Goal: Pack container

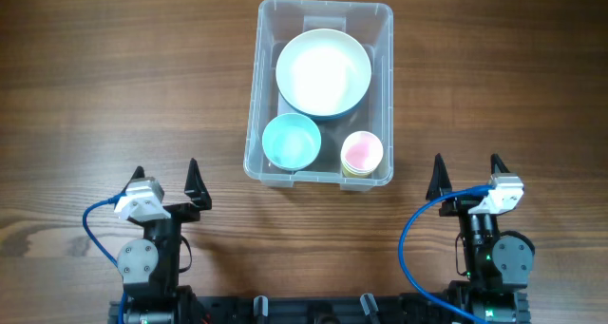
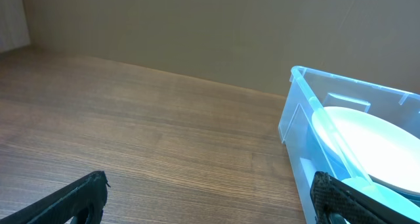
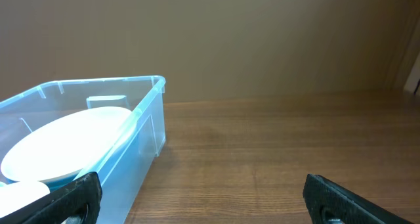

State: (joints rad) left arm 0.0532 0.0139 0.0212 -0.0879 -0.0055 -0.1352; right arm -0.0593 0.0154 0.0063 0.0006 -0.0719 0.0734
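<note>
three dishes (image 1: 323, 72) sat in the container (image 1: 280, 20); left gripper (image 1: 166, 170) and right gripper (image 1: 466, 162) gaped empty; packing looked done, nothing left.

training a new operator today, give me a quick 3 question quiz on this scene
1. True or false: the container is empty.
2. Which dish inside sits nearest the left tool?
3. Fill in: the right tool is ___ and holds nothing.
Key: 1 false; 2 the blue bowl; 3 open.
</note>
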